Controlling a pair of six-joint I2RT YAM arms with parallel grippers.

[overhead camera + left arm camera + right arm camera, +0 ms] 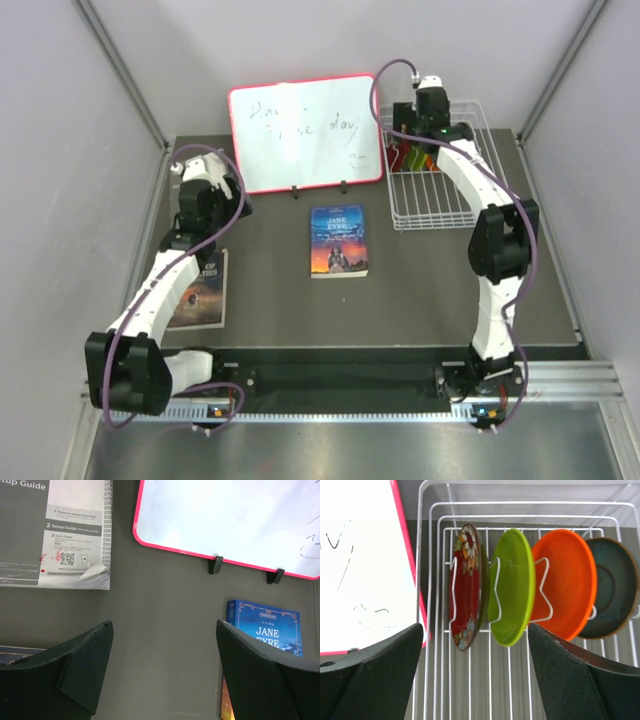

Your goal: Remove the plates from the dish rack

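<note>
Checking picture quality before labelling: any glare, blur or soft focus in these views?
Top external: evenly lit, whiteboard writing faint. Left wrist: setup guide print sharp, whiteboard washed out. Right wrist: plates crisp and vivid, dish rack wires sharp.

From above, the right arm (470,178) hides most of the small round plates (412,158) in the white wire dish rack (425,216). Handwriting on the red-framed whiteboard (300,135) is too faint to read.
</note>
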